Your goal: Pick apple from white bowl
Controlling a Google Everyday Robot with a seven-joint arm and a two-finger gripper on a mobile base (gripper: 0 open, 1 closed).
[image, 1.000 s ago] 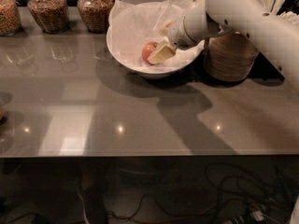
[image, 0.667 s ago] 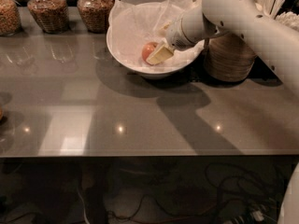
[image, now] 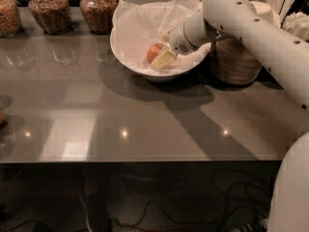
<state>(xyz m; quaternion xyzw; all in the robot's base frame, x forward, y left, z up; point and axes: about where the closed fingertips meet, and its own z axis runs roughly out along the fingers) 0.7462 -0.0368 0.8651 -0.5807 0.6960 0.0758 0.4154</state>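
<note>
The white bowl point(image: 126, 52) stands at the back middle of the grey table, lined with crinkled white paper point(image: 145, 21). The small reddish-orange apple point(image: 153, 51) lies inside it, just left of the bowl's middle. My white arm reaches in from the right, over the bowl's right rim. My gripper point(image: 162, 57) is down inside the bowl, right against the apple's right and front side. Its pale tip covers part of the apple. It does not grip the apple.
Three glass jars of brown contents point(image: 48, 8) stand along the back left. A stack of beige paper bowls point(image: 236, 57) sits just right of the white bowl, under my arm. White utensils point(image: 294, 23) stand at the back right. The table's front edge point(image: 145, 159) runs across the lower middle.
</note>
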